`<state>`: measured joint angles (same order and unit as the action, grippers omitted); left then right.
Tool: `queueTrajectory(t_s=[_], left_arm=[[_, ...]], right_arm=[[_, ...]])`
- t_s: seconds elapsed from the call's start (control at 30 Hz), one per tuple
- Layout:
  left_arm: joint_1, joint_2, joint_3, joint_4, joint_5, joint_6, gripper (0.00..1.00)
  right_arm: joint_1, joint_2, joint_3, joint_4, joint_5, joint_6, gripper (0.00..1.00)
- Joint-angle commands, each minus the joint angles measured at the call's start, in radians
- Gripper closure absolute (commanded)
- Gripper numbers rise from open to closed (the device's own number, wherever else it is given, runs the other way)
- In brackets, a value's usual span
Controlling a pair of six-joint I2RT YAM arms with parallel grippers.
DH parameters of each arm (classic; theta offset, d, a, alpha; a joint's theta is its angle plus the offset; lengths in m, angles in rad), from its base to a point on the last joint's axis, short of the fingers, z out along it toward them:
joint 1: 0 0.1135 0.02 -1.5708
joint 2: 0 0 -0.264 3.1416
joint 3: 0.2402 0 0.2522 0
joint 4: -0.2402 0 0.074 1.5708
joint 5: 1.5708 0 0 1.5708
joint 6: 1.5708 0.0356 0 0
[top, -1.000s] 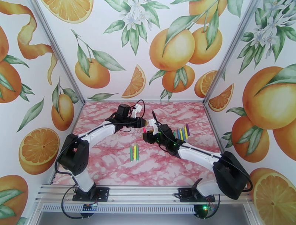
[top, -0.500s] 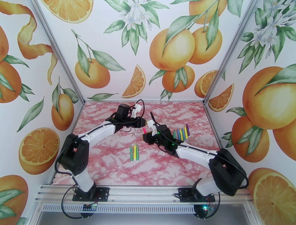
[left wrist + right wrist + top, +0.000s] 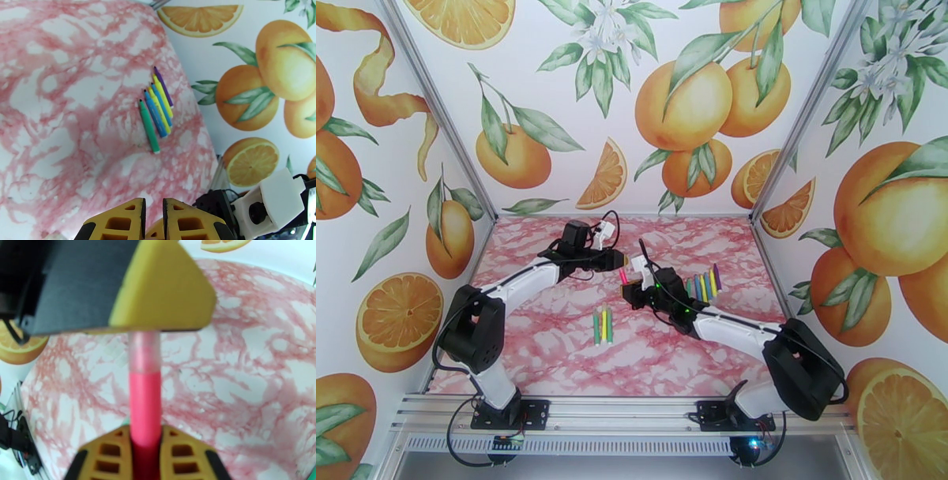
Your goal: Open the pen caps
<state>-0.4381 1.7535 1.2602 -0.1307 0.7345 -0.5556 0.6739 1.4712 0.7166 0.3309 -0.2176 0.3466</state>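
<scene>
Jaws of the right arm are clamped on the barrel of a pink pen (image 3: 145,398), held above the desk (image 3: 553,347) between the two arms. The left arm's jaws are closed over its pale cap end (image 3: 144,348). A row of pens (image 3: 157,103) lies on the desk's right side, and three more pens (image 3: 603,325) lie near its middle.

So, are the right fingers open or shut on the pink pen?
Shut: the right fingers press the pink pen from both sides.
</scene>
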Motion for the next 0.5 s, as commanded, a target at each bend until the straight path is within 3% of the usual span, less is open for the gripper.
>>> queueTrajectory(t_s=[0.0, 0.47], left_arm=[[0.09, -0.004, 0.031, 0.099, -0.096, -0.017, 1.0], [0.153, 0.081, 0.085, 0.209, -0.042, -0.118, 1.0]], right_arm=[[0.007, -0.037, -0.051, -0.065, -0.004, -0.028, 1.0], [0.016, -0.09, -0.112, -0.041, 0.016, -0.035, 1.0]])
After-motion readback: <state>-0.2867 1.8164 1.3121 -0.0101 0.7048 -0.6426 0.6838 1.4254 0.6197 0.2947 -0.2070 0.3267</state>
